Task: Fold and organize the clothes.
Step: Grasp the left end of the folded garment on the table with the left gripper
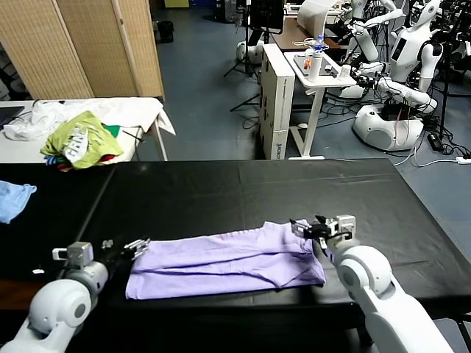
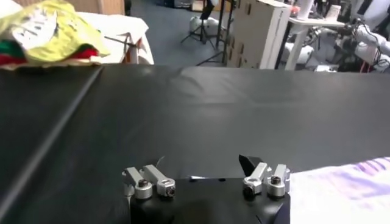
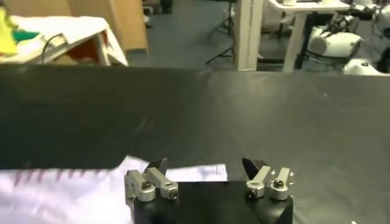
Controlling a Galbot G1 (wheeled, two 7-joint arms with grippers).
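On the black table (image 1: 221, 184), we find the T-shirt (image 1: 228, 263) folded into a long band near the front edge. The left gripper (image 1: 137, 248) and right gripper (image 1: 318, 229) stand released at its ends; an uneven regrasp could skew the fold.

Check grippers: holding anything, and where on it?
Nothing held. Left gripper and right gripper are both open, at opposite ends of the folded T-shirt.

A yellow-green garment (image 1: 79, 140) is heaped on the white side table (image 1: 140, 110) beyond the black table (image 1: 221, 191); a light-blue cloth (image 1: 13, 200) is laid near the black table's far left edge.
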